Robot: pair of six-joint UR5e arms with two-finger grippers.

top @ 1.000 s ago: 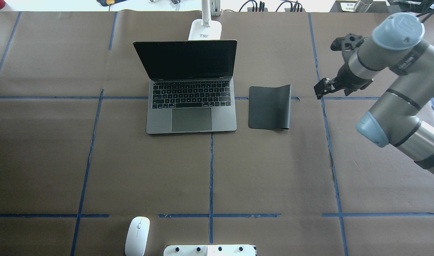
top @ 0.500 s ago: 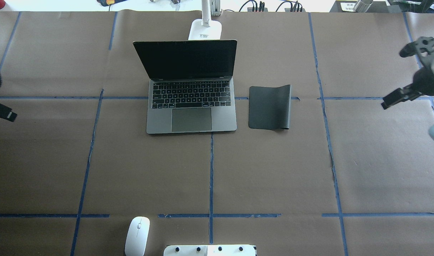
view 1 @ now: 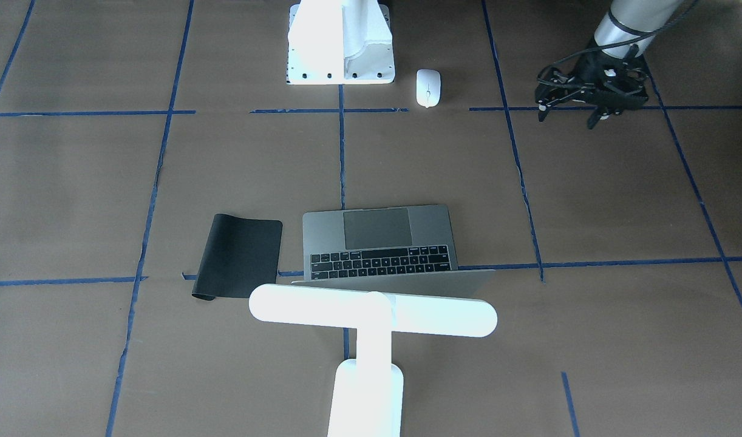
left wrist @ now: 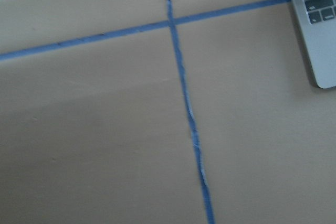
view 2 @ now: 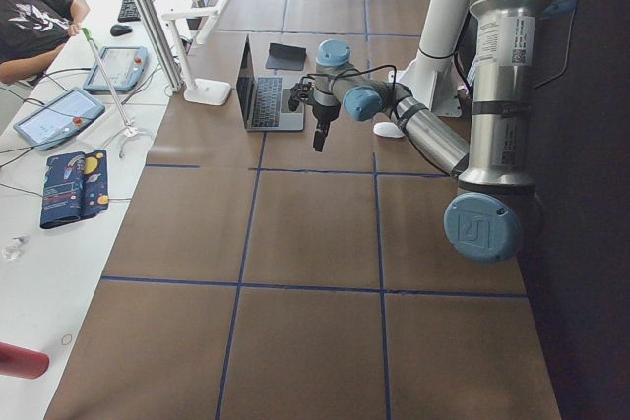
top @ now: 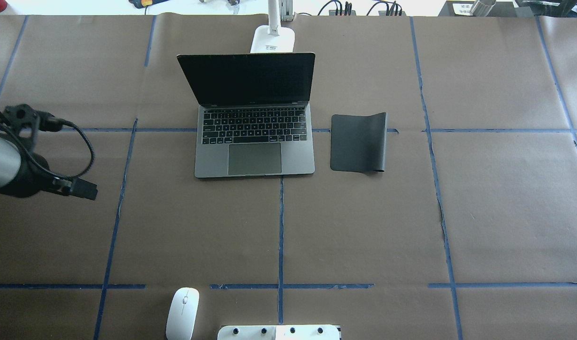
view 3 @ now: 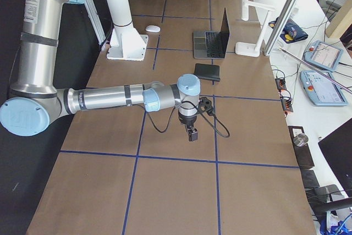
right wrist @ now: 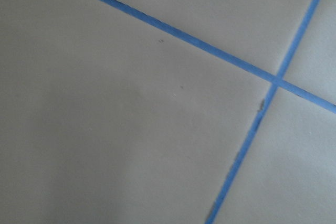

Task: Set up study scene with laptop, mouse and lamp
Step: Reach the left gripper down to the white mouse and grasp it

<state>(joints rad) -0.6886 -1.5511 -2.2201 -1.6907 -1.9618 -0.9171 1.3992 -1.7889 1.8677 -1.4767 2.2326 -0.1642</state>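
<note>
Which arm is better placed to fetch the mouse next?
Left, probably. The mouse lies on the left half of the table, and the left gripper hovers over that same half. The right gripper hangs far off, beyond the mat.

bright, even light falls from above on the brown tabletop (top: 364,226), and the shadows are faint and soft-edged. in the front-facing view the lamp (view 1: 371,315) and the white pedestal (view 1: 340,42) are blown out to flat white with almost no surface detail. the overhead view is sharp, though the strip beyond the paper is washed out. the laptop (top: 254,141) screen shows plain black, without glare. both wrist views are soft and pale, with the blue tape (left wrist: 184,103) smeared at its edges. the side views are clear, dark along the robot's side.
</note>
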